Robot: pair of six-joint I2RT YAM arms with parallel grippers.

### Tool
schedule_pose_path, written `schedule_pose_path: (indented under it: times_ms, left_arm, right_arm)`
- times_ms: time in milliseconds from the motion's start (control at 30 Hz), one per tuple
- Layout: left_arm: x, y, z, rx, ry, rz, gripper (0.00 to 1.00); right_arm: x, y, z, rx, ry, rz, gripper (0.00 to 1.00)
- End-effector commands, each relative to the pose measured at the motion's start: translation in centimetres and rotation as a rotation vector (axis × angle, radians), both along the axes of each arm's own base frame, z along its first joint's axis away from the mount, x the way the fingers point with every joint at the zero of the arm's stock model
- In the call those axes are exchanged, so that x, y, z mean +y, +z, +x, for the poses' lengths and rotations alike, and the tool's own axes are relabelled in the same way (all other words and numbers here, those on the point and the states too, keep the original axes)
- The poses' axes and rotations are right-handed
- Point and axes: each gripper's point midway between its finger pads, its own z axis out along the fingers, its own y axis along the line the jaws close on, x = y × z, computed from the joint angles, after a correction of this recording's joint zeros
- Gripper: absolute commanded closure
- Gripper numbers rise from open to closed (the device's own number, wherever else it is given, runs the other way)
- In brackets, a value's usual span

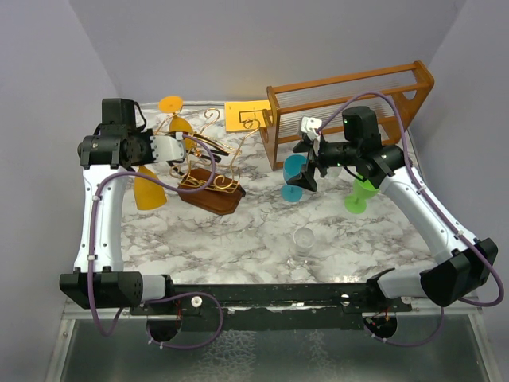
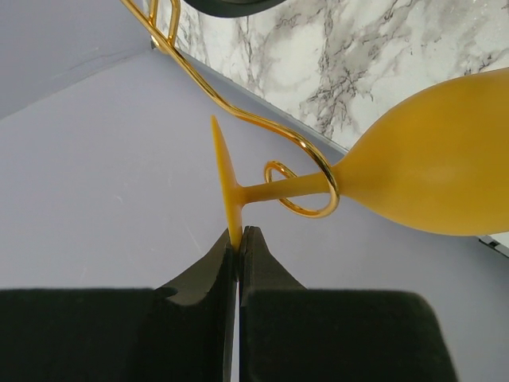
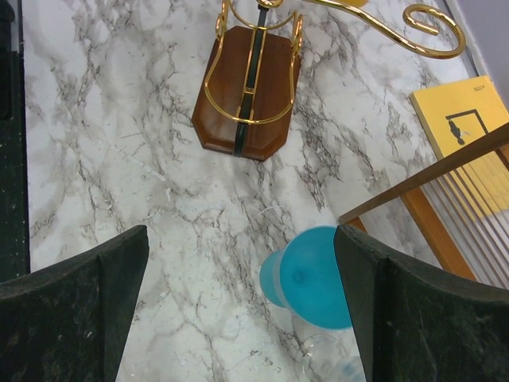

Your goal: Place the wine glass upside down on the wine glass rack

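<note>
At lower centre, left wrist view: left tool clenched on foot edge of glass, stem threaded through loop of rack. Likely light, brittle, slick; best held by stem; right tool released.

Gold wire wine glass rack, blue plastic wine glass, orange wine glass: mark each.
Gold wire wine glass rack (image 3: pixel 227 95): right wrist view, wooden base.
Blue plastic wine glass (image 1: pixel 294 165): top external view, bowl.
Orange wine glass (image 2: pixel 429 159): left wrist view, bowl.

Only the flat yellow paper card carries print: a small black line drawing and tiny lettering, too small to read.
</note>
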Motion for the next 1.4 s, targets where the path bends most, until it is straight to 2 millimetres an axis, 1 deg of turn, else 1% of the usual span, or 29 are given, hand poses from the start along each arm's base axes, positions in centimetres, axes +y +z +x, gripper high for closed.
schedule_pose_path:
  times_ms: [0,167,367,600,900,1067,1167,1367]
  left_arm:
    - [1.0,0.3,-1.4,-0.002,0.055,0.039,1.0]
    - [1.8,0.5,-1.5,-0.009,0.093,0.069,1.0]
    - [2.4,0.1,-1.5,0.0,0.117,0.101,1.0]
    - [3.2,0.2,-1.4,-0.004,0.144,0.142,1.0]
    - [3.3,-1.2,-0.4,-0.003,0.157,0.135,1.0]
    - [3.1,-1.5,0.2,-0.012,0.164,0.118,0.98]
    - [3.0,-1.6,0.2,-0.005,0.163,0.117,0.96]
    - [3.1,-1.8,-0.1,0.009,0.168,0.125,0.88]
  right_arm:
    - [0.1,1.5,-0.6,-0.048,0.025,0.037,0.0]
    - [0.1,1.5,-0.6,-0.049,0.025,0.037,0.01]
    - [0.0,1.5,-0.6,-0.058,0.022,0.034,0.01]
    - [0.0,1.5,-0.7,-0.063,0.022,0.035,0.0]
    - [0.0,1.3,-0.6,-0.06,0.021,0.031,0.01]
    - [-0.1,1.2,-0.6,-0.059,0.018,0.03,0.0]
    - [0.0,1.1,-0.5,-0.058,0.02,0.029,0.01]
    - [0.0,1.1,-0.6,-0.061,0.02,0.028,0.01]
